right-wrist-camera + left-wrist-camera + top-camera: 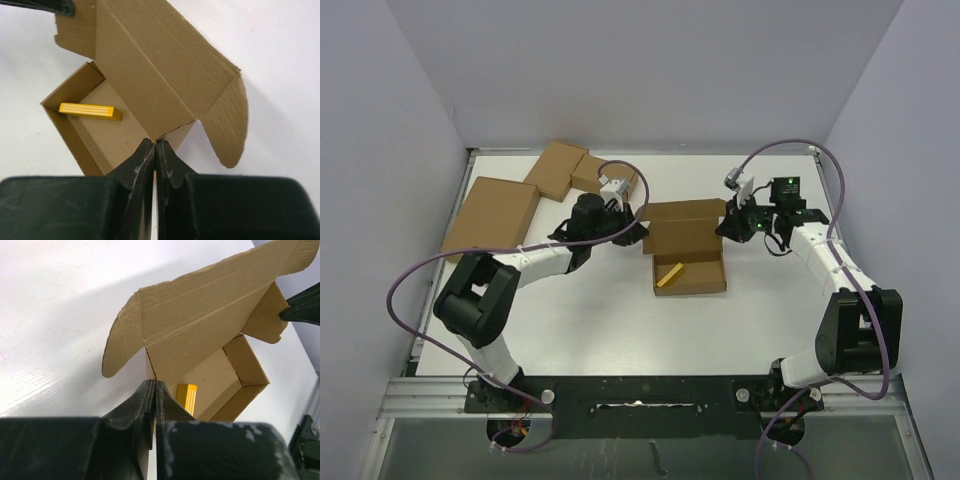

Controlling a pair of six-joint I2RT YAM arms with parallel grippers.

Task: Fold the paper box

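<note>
- paper box [705, 272] open, lid up, rounded tabs out
- yellow block [669, 275] inside it
- left gripper [154, 386], right gripper [154, 143] each clamped on a side edge of the lid

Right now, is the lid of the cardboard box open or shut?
Open. The lid of the cardboard box stands raised, and the yellow block inside is exposed.

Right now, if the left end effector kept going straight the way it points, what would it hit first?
The cardboard box: the left end effector seems shut on the side edge of its raised lid, so it would push into the lid. Beyond that lies the yellow block, depth unclear.
</note>
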